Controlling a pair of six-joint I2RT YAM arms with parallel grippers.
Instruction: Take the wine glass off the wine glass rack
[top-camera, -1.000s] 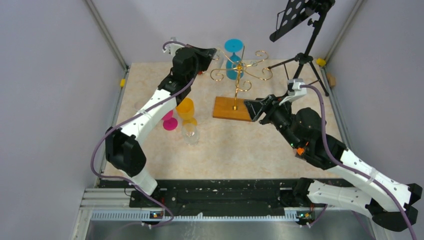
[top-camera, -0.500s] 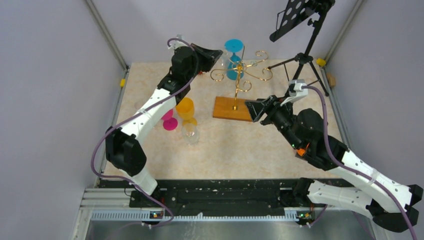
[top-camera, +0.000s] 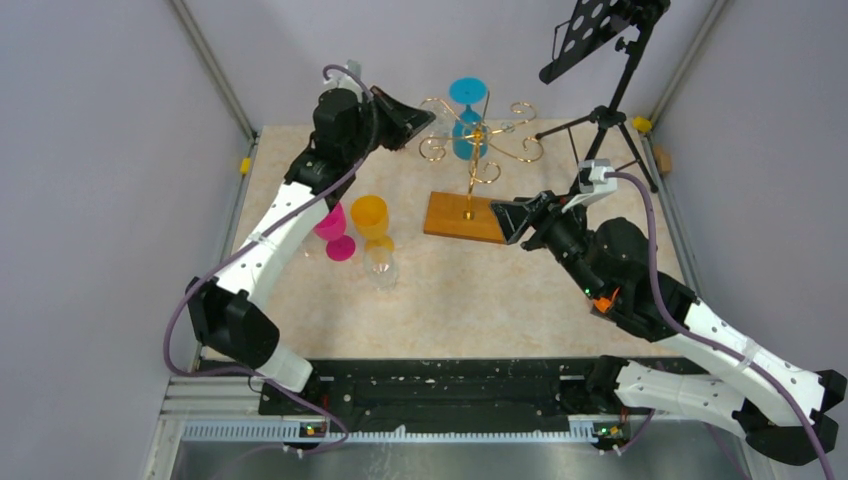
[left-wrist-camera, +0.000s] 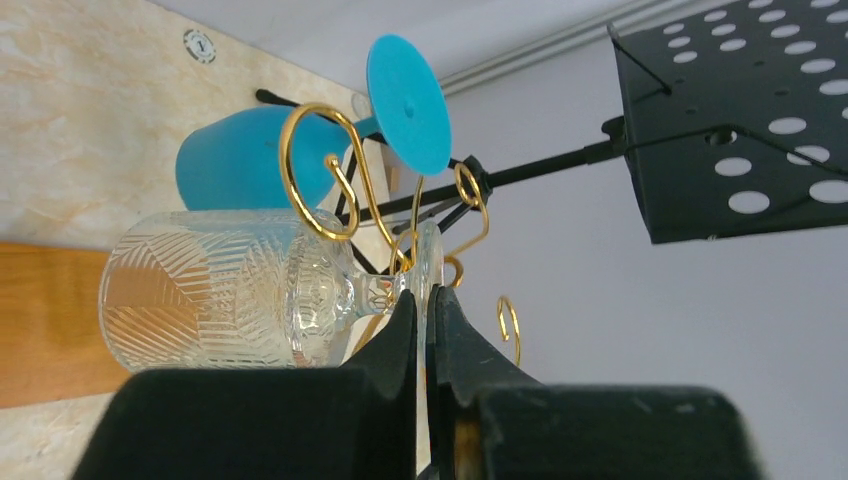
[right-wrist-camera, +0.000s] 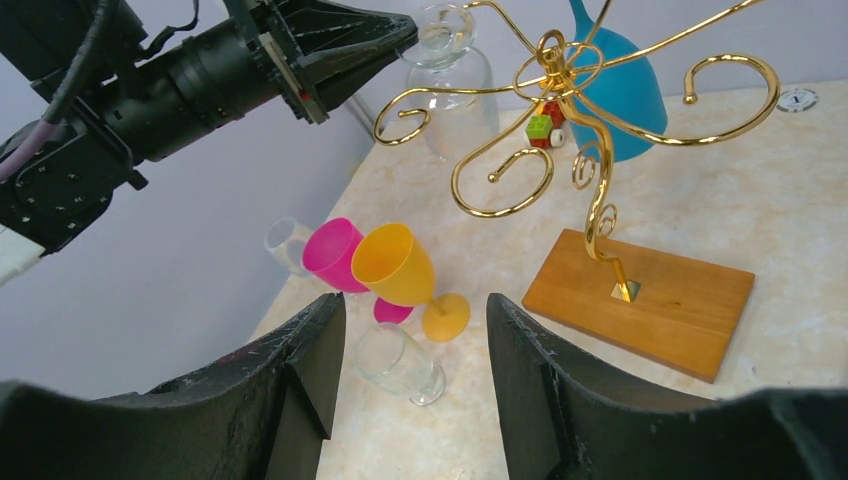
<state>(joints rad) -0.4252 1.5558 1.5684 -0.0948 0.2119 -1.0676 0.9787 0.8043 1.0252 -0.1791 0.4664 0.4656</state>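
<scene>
Plainly the left gripper (left-wrist-camera: 425, 302) was the nearer one and had the job. Its fingers were pressed together on the thin foot of the glass (left-wrist-camera: 220, 290), with only the rim of that disc between them. From those fingers the rest of the glass ran off sideways, across their line: short stem first, then the bowl. In the right wrist view that long axis stood upright, foot up and mouth down, the glass hanging at the far left side of the rack (right-wrist-camera: 560, 95), level with one of its outer curls. A gold curl crossed the stem in the left wrist view, and I could not tell whether the stem sat inside it or had cleared it. I judged the way out to be sideways along that arm, not up or down. The glass was clear, thick and cut with fans of fine ridges, so hard and slippery, and held only by an edge. The rack was thin gold wire, springy-looking, on a flat wooden base (right-wrist-camera: 650, 300). A smooth blue glass (left-wrist-camera: 235, 165) hung just behind. The right gripper (right-wrist-camera: 415, 305) stood near the base, jaws apart, holding nothing.
</scene>
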